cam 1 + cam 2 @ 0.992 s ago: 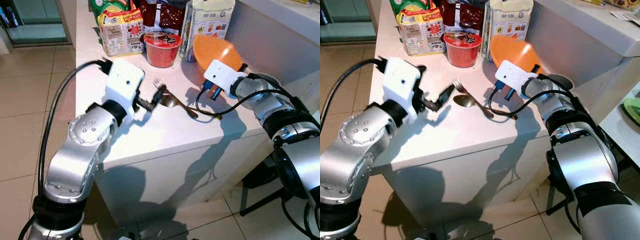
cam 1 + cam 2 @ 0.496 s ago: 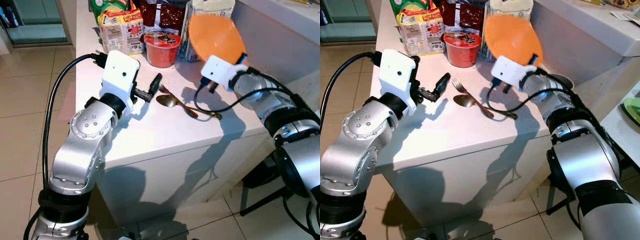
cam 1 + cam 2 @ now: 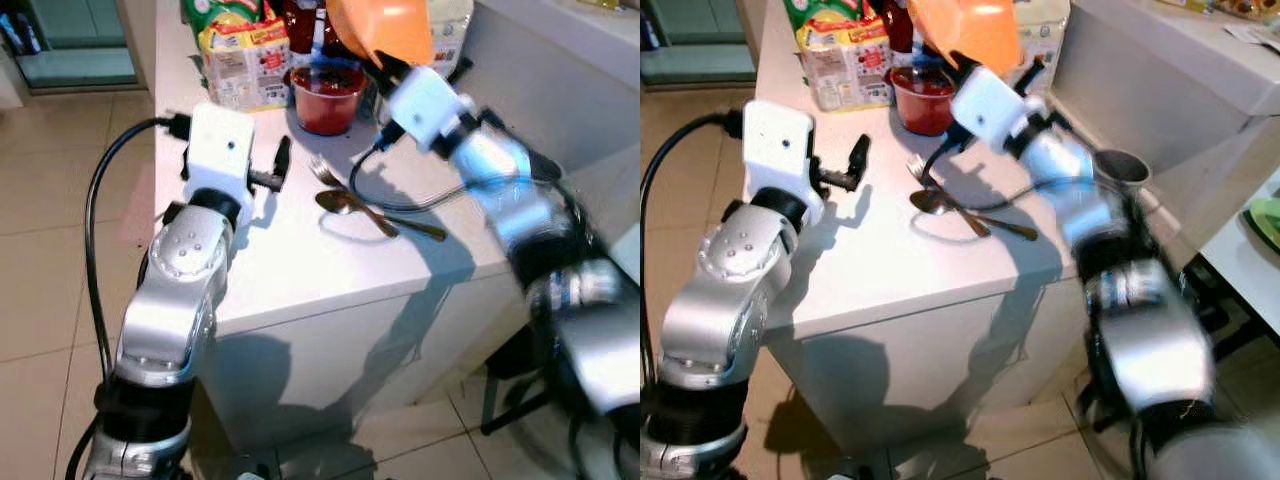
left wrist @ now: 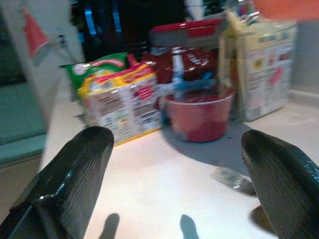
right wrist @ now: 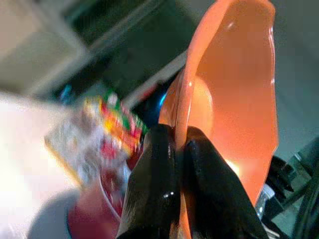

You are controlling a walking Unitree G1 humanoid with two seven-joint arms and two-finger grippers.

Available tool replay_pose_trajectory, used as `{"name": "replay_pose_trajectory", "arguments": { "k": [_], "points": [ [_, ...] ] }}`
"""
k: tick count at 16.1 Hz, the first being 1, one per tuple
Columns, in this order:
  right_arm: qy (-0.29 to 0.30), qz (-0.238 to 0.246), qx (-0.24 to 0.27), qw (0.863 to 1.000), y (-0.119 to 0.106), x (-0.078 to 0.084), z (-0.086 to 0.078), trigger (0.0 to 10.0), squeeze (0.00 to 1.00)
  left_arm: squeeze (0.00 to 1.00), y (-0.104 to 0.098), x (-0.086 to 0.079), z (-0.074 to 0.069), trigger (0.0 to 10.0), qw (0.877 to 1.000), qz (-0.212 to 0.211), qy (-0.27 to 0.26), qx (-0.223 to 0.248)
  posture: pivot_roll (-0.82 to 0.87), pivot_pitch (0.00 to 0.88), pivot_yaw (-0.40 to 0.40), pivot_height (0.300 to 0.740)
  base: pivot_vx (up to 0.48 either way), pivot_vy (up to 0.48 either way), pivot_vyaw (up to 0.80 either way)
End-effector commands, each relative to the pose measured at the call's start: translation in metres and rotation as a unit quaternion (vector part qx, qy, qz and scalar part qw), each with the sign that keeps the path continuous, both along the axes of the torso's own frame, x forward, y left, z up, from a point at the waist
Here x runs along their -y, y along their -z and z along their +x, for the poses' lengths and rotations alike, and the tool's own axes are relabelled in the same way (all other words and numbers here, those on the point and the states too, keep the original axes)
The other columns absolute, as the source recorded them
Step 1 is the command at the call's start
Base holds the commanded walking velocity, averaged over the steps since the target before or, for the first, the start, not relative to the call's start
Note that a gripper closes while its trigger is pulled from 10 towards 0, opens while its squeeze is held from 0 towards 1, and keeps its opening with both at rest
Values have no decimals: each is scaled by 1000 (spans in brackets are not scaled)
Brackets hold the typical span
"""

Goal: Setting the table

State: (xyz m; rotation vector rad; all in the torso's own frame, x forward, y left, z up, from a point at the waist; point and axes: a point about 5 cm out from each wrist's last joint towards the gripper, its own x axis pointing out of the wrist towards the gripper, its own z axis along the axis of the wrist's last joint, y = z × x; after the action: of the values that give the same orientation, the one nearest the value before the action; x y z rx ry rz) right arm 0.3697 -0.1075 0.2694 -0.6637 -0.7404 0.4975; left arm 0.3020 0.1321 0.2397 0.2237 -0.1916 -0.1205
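The orange bowl (image 5: 234,99) is pinched by its rim in the closed right gripper (image 5: 182,149), raised over the counter's (image 3: 300,250) far edge; the left gripper (image 4: 179,164) is held wide open above the counter, nothing gripped.

My right arm (image 3: 520,215) is smeared by motion blur. The orange bowl (image 3: 385,25) I carry is cut off by the head view's top edge — its upper rim is lost. The packets (image 5: 99,132) behind it are too blurred to read.
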Motion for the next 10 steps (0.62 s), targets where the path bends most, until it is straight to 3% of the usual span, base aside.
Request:
{"name": "replay_pose_trajectory", "arguments": {
  "k": [1, 2, 3, 4, 7, 10],
  "points": [
    [-1, 41, 25, 999, -20, 6, -6, 0, 0, 0, -3, -3, -3, 10000, 1000, 3, -11, 13, 61, 0, -40, 740, 0, 0, 0],
    [-12, 91, 19, 996, -19, 5, -20, 0, 0, 0, 1, -2, -6, 10000, 1000, 11, -9, 13, 54, 0, -45, 740, 0, 0, 0],
    [-18, 146, 2, 989, -18, 7, -35, 6431, 0, 0, 3, -2, -8, 10000, 1000, 10, -4, 15, 50, 0, -48, 740, 0, 0, 0],
    [-21, 198, -20, 980, -15, 8, -53, 10000, 0, 0, 2, -1, -9, 10000, 1000, 2, 9, 23, 46, 0, -51, 740, 0, 0, 0],
    [-27, 207, -44, 977, -2, 6, -80, 10000, 0, 0, 0, 1, -8, 10000, 999, -19, 17, 37, 35, 0, -46, 740, 0, 0, 0],
    [-4, 188, -84, 978, 15, 9, -93, 10000, 0, 0, 4, 0, -7, 10000, 999, -20, 16, 38, 40, 0, -48, 740, 0, 0, 0]
  ]
}}
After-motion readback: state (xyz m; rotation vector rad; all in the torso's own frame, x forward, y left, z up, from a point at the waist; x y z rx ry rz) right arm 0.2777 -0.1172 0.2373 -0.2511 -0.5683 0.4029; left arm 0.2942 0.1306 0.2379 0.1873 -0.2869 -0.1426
